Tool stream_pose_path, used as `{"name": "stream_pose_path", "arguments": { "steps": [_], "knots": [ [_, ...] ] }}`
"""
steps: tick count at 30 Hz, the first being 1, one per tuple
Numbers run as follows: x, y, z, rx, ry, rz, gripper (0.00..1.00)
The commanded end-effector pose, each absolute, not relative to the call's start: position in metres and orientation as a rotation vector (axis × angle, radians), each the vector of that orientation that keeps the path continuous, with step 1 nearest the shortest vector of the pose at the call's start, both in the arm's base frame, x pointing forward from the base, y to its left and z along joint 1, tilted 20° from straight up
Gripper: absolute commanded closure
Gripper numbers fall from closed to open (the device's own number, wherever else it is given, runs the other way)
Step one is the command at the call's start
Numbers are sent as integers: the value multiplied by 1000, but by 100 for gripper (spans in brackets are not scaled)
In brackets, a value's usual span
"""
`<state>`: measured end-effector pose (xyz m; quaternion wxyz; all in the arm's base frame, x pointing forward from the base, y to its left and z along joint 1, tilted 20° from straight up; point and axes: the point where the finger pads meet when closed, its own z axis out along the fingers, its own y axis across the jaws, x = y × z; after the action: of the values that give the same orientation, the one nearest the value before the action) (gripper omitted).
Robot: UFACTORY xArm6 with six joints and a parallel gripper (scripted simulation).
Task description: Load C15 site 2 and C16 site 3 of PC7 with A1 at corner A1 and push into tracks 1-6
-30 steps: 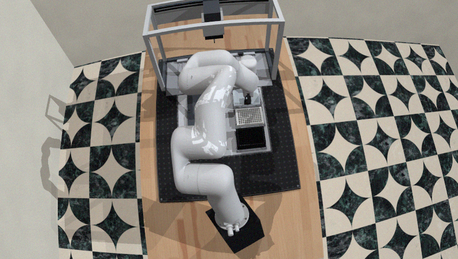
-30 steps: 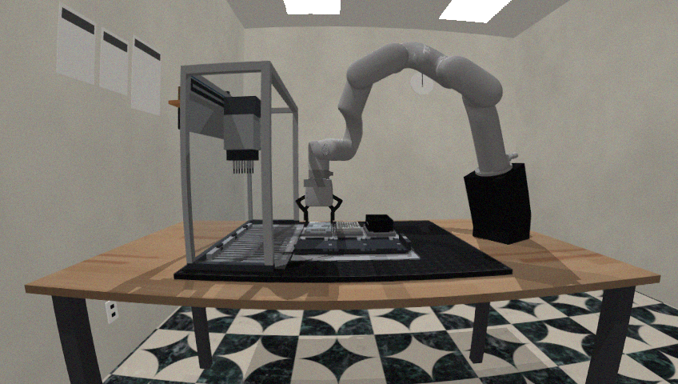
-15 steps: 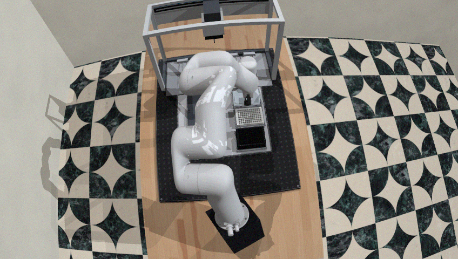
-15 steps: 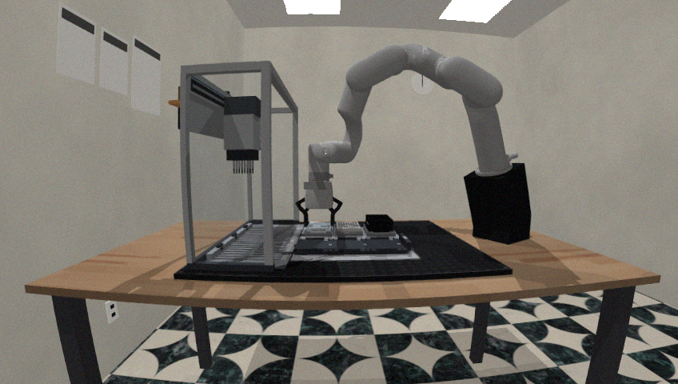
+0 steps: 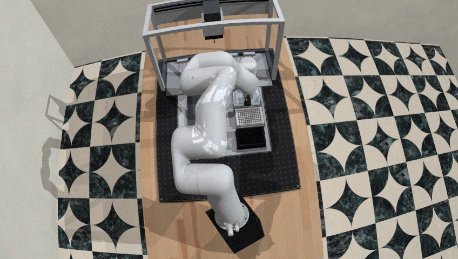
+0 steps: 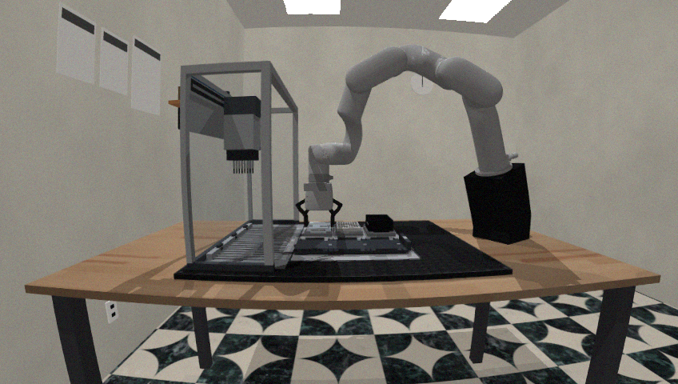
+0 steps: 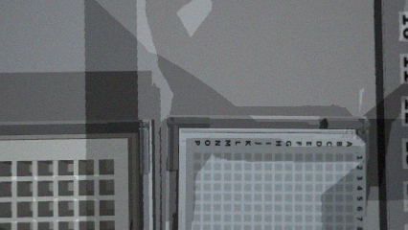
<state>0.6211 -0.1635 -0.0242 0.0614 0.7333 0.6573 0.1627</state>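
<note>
My gripper (image 6: 318,219) (image 5: 247,96) is open and hangs low over C16, the 384-well plate (image 7: 270,184), which lies in the far nest S3. In the side view the fingertips stand on either side of that plate, near its top; I cannot tell whether they touch it. The fingers do not show in the wrist view. C15, the 96-well plate (image 5: 249,116), sits in the middle nest and also shows in the wrist view (image 7: 59,187). C51, the black deep-well block (image 5: 250,137), sits in the near nest. The dark carrier PC7 (image 6: 349,245) lies on the apron, mostly hidden by my arm from above.
The instrument frame (image 6: 228,157) with its pipetting head (image 6: 241,138) stands over the loading rails (image 6: 252,242), just beyond the nests. Track numbers (image 7: 403,86) run along the apron edge. My arm's base stands on a black block (image 6: 496,202).
</note>
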Motion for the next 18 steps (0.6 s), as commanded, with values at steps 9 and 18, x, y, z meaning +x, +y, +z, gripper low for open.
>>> {"name": "stream_pose_path", "arguments": {
  "steps": [9, 18],
  "knots": [
    [622, -164, -22, 2215, 1986, 494, 0],
    [622, -164, -22, 2215, 1986, 494, 100]
  ]
}}
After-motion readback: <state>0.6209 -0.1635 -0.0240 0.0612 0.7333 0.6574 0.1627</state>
